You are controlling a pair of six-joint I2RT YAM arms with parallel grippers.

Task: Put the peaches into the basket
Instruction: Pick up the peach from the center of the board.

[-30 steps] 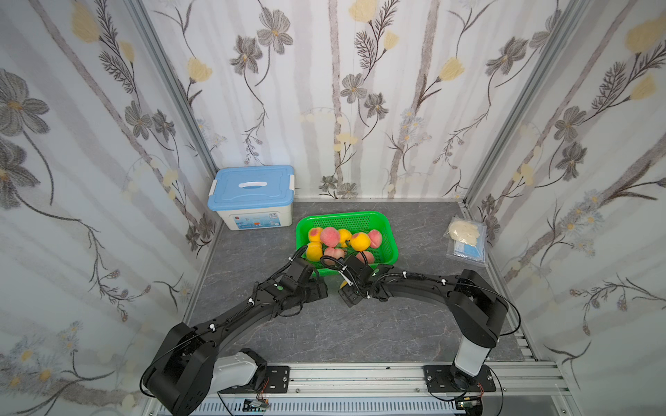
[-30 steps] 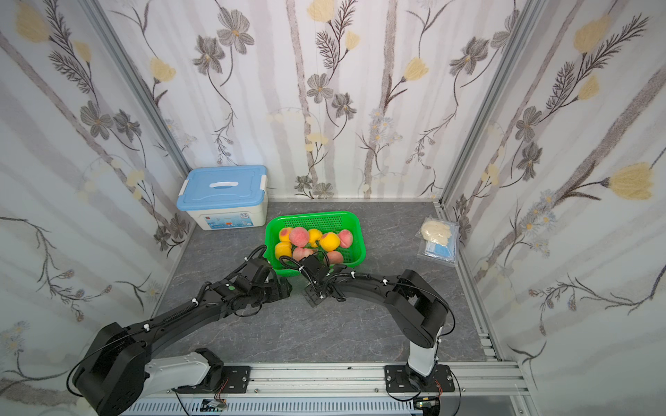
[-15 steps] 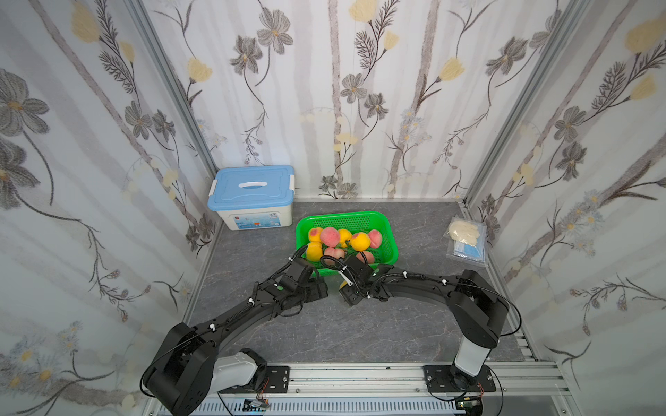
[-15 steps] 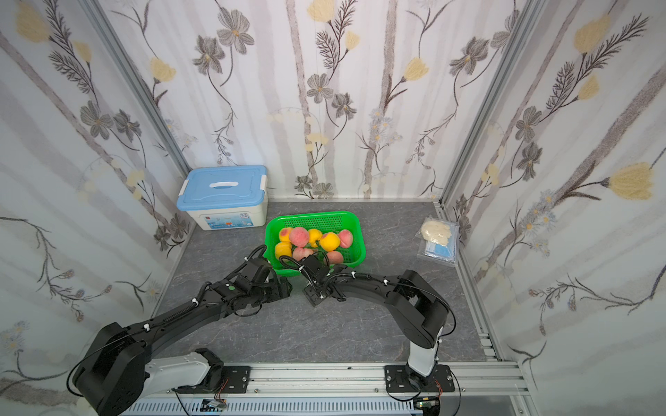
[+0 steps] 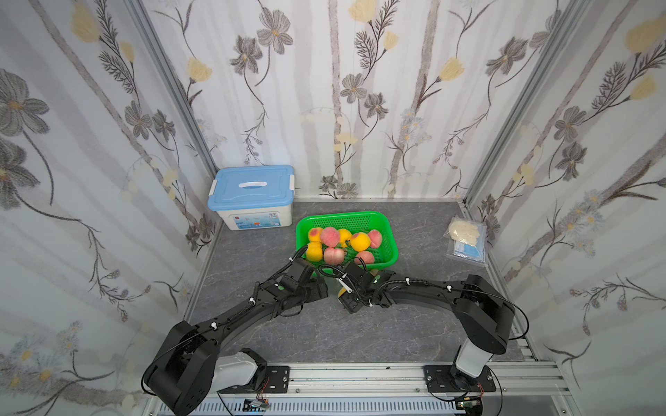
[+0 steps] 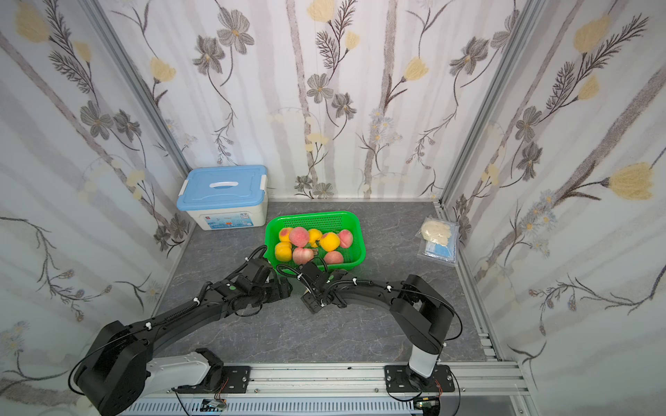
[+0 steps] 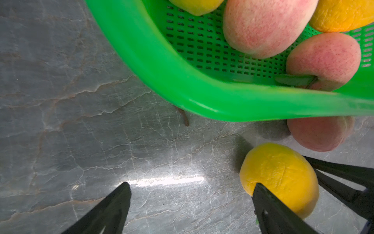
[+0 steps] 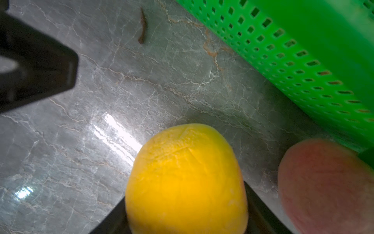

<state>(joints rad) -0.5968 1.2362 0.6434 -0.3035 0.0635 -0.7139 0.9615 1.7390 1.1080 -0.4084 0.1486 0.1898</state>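
Showing creased yellow-orange skin, one peach [image 8: 186,172] fills the right tool [image 8: 186,210].

The bright green perforated plastic basket [image 5: 346,220] sits upright and holds eight round toy peaches [image 5: 329,236], four pink-red and four yellow-orange. A ninth, a yellow-orange peach [image 8: 186,178], is outside near the front wall, clamped in the right gripper [image 8: 186,206]. A pink-red peach [image 8: 323,182] lies beside it, partly under the rim.
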